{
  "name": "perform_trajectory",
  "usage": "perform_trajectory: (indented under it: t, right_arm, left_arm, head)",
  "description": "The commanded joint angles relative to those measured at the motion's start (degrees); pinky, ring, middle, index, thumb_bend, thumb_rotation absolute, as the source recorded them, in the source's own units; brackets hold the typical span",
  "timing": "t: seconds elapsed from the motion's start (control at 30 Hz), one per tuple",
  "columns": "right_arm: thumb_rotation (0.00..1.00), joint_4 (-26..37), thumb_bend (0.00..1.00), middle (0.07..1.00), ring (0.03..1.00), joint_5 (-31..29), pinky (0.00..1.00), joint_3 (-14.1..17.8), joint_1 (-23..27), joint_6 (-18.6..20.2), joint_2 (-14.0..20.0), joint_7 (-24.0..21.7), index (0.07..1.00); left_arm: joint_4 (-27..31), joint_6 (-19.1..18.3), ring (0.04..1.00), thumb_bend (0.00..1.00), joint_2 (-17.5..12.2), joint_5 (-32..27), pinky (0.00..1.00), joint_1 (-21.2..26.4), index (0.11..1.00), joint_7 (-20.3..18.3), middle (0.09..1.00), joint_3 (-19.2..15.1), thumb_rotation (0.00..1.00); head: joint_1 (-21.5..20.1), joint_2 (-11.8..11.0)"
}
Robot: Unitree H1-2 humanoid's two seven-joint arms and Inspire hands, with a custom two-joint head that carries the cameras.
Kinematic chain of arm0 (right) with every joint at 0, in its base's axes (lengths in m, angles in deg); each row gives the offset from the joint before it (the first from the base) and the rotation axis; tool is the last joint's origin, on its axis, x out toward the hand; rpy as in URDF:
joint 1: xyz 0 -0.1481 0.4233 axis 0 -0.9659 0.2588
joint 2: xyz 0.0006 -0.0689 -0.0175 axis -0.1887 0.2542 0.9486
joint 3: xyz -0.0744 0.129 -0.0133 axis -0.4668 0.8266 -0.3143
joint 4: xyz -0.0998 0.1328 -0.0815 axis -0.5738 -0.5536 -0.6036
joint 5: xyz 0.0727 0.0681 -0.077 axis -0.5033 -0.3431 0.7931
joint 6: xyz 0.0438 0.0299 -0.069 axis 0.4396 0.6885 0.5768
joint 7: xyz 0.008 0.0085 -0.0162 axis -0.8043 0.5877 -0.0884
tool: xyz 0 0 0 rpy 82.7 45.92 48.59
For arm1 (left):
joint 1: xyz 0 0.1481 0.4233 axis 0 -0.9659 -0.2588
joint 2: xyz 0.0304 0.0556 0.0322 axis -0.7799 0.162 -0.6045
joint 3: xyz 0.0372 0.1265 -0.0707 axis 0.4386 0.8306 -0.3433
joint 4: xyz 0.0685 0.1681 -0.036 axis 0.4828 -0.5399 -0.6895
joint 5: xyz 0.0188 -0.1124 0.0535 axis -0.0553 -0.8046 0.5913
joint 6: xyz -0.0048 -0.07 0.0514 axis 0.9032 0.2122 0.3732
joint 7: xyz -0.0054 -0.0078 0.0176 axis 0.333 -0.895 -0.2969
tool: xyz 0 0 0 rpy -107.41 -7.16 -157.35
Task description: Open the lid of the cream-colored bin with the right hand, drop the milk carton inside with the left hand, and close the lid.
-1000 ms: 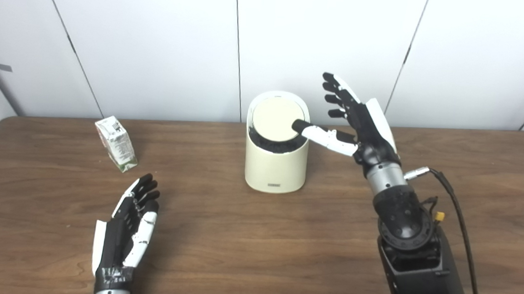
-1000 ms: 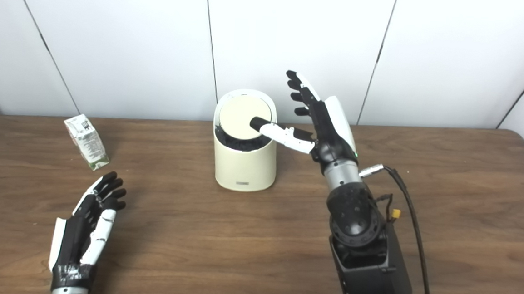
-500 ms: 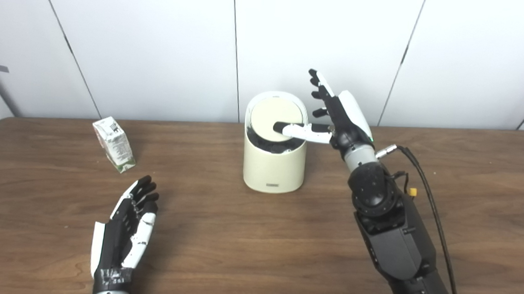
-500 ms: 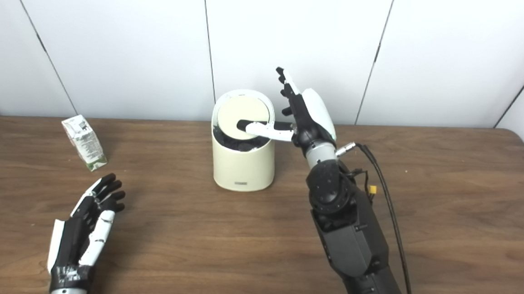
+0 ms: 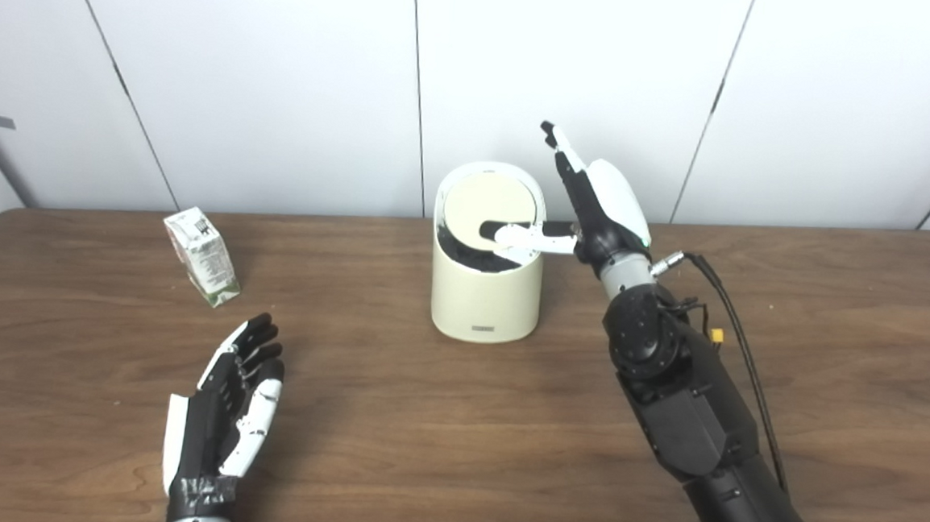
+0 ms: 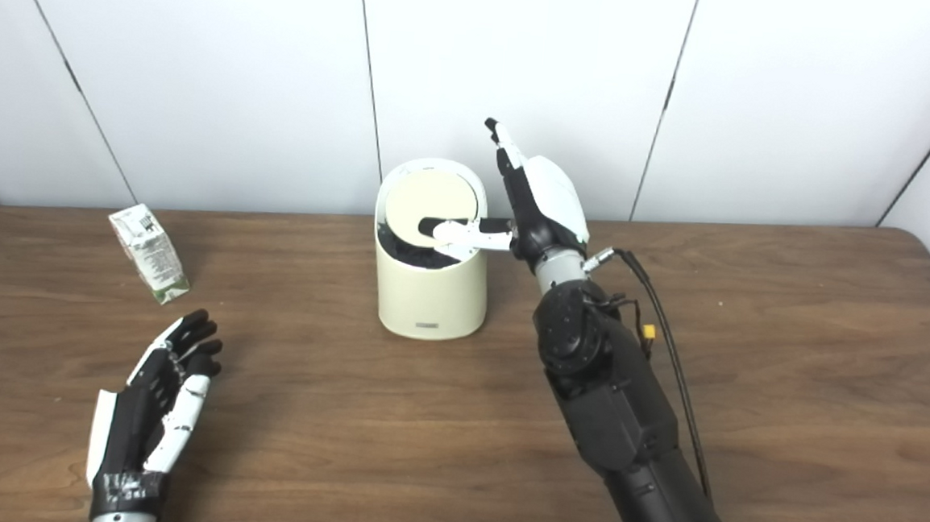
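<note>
Right hand (image 5: 597, 213) with fingers together, thumb pressing lid (image 5: 490, 214) of bin (image 5: 485, 294); left hand (image 5: 221, 420) lying open, holding nothing, near carton (image 5: 201, 254).

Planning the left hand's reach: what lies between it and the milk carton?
Nothing: only bare table separates left hand from milk carton, seen in both eye views.

In the middle of the frame the cream-coloured cylindrical bin (image 5: 486, 286) stands alone on the brown wooden table (image 5: 438, 437). Its round tilted lid (image 5: 488, 210) is partly covered by the black-and-white right hand (image 5: 589, 212), whose thumb lies across the opening. At left, bare tabletop separates the small white-and-green milk carton (image 5: 202, 255) from the open black-and-white left hand (image 5: 225, 416) below it. Between carton and bin the wood is unobstructed.
</note>
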Motion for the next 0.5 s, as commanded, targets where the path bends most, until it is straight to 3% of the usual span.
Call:
perform_trajectory:
  t: [0.0, 0.13, 0.23, 0.47]
  right_arm:
    - [0.47, 0.48, 0.79, 0.947, 0.929, 1.3, 0.84, -0.4, 3.48, -2.26, 0.8, 0.96, 0.978]
    - [0.45, 0.31, 0.8, 0.959, 0.941, 2.85, 0.83, -1.52, 4.08, -2.44, 1.97, 0.08, 0.987]
    - [0.38, 0.32, 0.82, 0.958, 0.933, 5.11, 0.78, -3.37, 4.93, -3.23, 3.49, -0.21, 0.983]
    - [0.27, -0.83, 0.92, 0.913, 0.917, 10.91, 0.83, -6.97, 6.89, -6.79, 7.05, 0.55, 0.953]
  left_arm:
    - [-1.62, 1.55, 0.8, 0.42, 1.03, 1.13, 0.74, -0.88, 0.885, 1.0, 0.845, 0.88, 0.64]
    - [-1.51, 1.17, 0.8, 0.43, 0.93, 2.51, 0.73, -0.89, 0.888, 1.33, 0.847, 1.21, 0.66]
    - [-1.61, 1.41, 0.8, 0.42, 0.99, 3.93, 0.73, -0.88, 0.885, 1.86, 0.847, 1.35, 0.65]
    - [-1.83, 1.81, 0.79, 0.38, 0.95, 6.91, 0.72, -0.92, 0.882, 3.38, 0.838, 1.93, 0.63]
  head:
    - [-0.08, 0.0]
    - [-0.11, 0.1]
    - [0.13, 0.15]
    - [0.44, 0.29]
